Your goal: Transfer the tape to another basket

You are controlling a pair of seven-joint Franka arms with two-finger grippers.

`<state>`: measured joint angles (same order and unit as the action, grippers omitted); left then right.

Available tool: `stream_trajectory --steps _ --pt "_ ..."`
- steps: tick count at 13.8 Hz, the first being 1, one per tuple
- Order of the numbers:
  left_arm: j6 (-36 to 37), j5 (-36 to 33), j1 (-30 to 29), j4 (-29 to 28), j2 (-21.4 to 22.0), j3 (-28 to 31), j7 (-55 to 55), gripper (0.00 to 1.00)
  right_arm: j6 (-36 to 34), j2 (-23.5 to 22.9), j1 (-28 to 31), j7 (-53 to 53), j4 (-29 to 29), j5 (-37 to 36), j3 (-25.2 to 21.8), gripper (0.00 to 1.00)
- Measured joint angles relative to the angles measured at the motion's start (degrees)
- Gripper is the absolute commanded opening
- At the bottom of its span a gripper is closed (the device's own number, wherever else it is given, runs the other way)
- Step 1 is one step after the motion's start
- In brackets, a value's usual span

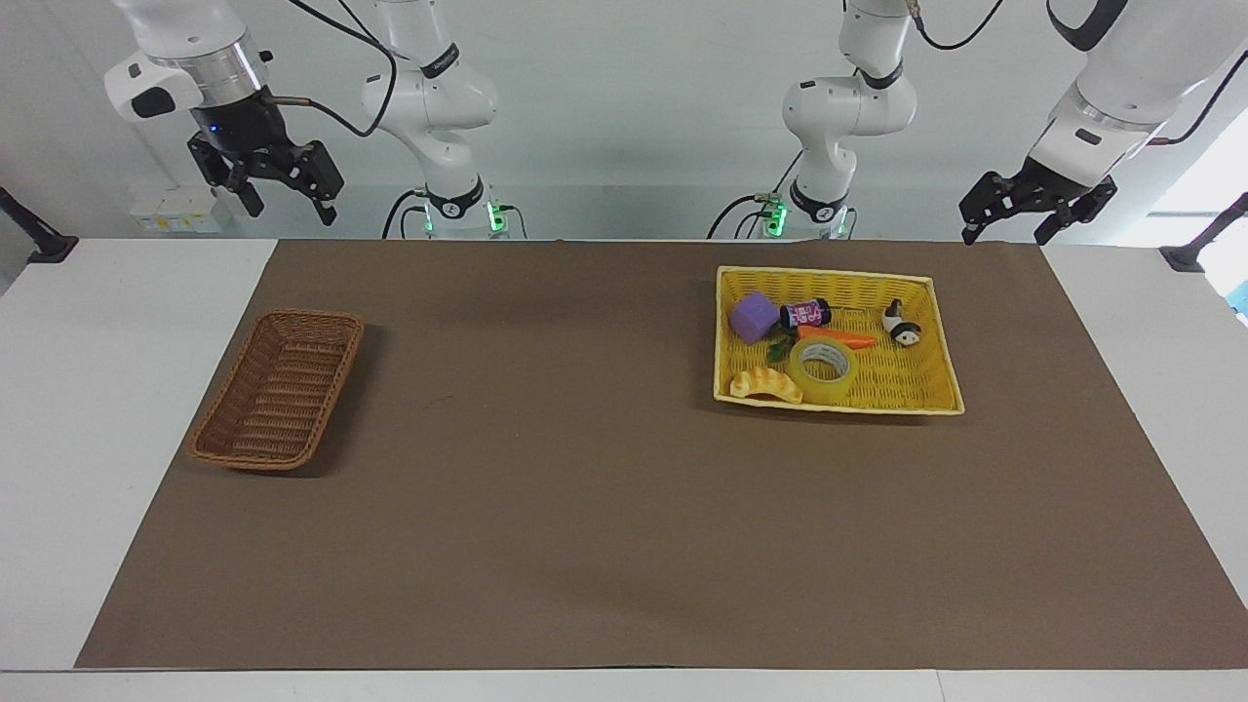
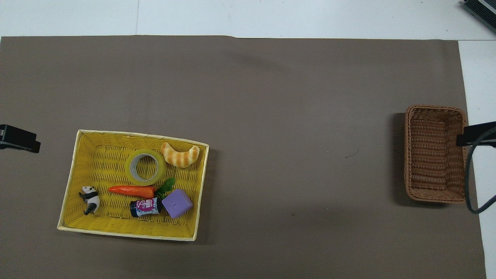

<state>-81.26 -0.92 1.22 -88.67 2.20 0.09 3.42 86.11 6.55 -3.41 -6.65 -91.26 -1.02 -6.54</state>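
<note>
The tape (image 1: 822,361) (image 2: 144,166), a translucent yellow roll, lies flat in the yellow basket (image 1: 942,336) (image 2: 71,182) toward the left arm's end of the table. It sits beside a croissant toy (image 1: 766,385). The brown wicker basket (image 1: 278,390) (image 2: 434,153) stands empty toward the right arm's end. My left gripper (image 1: 1007,230) (image 2: 19,138) hangs open, raised above the table edge by the yellow basket. My right gripper (image 1: 292,210) (image 2: 474,133) hangs open, high over the right arm's end of the table. Neither holds anything.
The yellow basket also holds a carrot toy (image 1: 838,338), a purple block (image 1: 754,317), a small can (image 1: 805,313) and a panda figure (image 1: 902,325). A brown mat (image 1: 585,487) covers the table between the two baskets.
</note>
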Motion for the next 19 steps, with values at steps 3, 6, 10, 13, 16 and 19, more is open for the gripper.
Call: stream_trajectory --steps 3,6,10,13,16,19 --pt "0.0 0.0 0.0 0.0 0.0 0.0 0.0 1.0 0.0 0.0 0.0 0.0 0.0 0.0 0.0 1.0" --pt "0.0 0.0 0.0 0.0 0.0 0.0 0.0 1.0 0.0 0.0 0.0 0.0 -0.1 0.0 0.1 1.0" --pt "0.0 0.0 0.0 0.0 0.0 -0.1 0.0 1.0 -0.1 0.0 0.0 0.0 -0.1 0.0 0.1 1.0" --pt "0.0 0.0 0.0 0.0 0.0 -0.2 0.0 1.0 -1.6 0.2 0.0 0.2 -0.1 0.0 0.1 1.0" --pt "0.0 0.0 0.0 0.0 0.0 -0.2 0.0 1.0 -1.9 0.3 0.0 0.3 -0.1 -0.1 -0.1 1.0" --pt "0.0 0.0 0.0 0.0 0.0 -0.2 0.0 1.0 -1.9 0.4 0.0 0.3 -0.1 -0.1 -0.1 1.0"
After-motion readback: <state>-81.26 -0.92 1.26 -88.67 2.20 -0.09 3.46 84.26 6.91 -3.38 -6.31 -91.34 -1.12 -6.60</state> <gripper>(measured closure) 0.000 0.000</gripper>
